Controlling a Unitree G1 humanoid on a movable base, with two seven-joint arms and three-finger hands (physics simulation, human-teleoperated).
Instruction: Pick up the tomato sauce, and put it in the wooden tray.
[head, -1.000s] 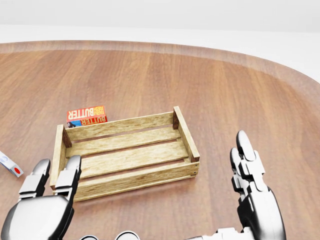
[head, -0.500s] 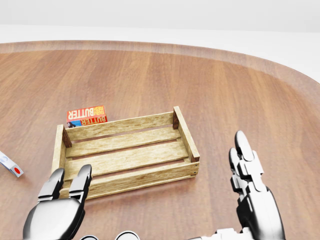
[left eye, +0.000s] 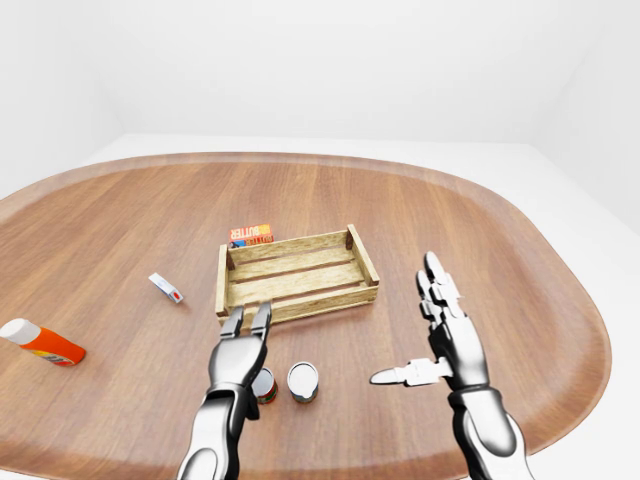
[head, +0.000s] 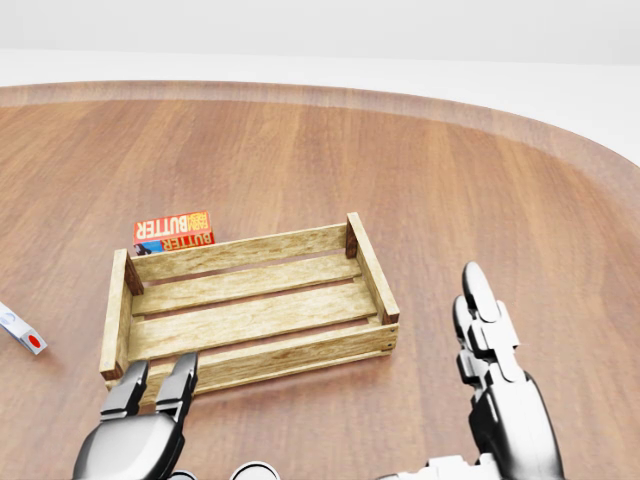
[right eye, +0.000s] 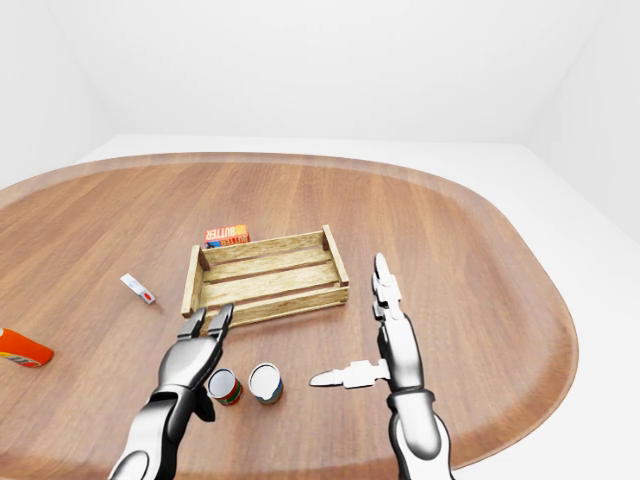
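Observation:
The tomato sauce can, red-labelled with a silver top, stands near the bottom of the right-eye view, below the wooden tray. The slatted tray has nothing in it. My left hand hovers open over the can, fingers pointing at the tray's near wall, and it partly hides the can in the left-eye view. Whether the hand touches the can is not clear. My right hand is held flat and open to the right of the tray, thumb stretched out to the left, holding nothing.
A second, plain silver can stands just right of the tomato sauce. A butter box lies against the tray's far wall. A small white tube and an orange bottle lie left on the round wooden table.
My left hand has slid right and down toward the bottom edge of the head view, showing less of itself. The right hand has edged slightly left. Tray and butter box have not moved.

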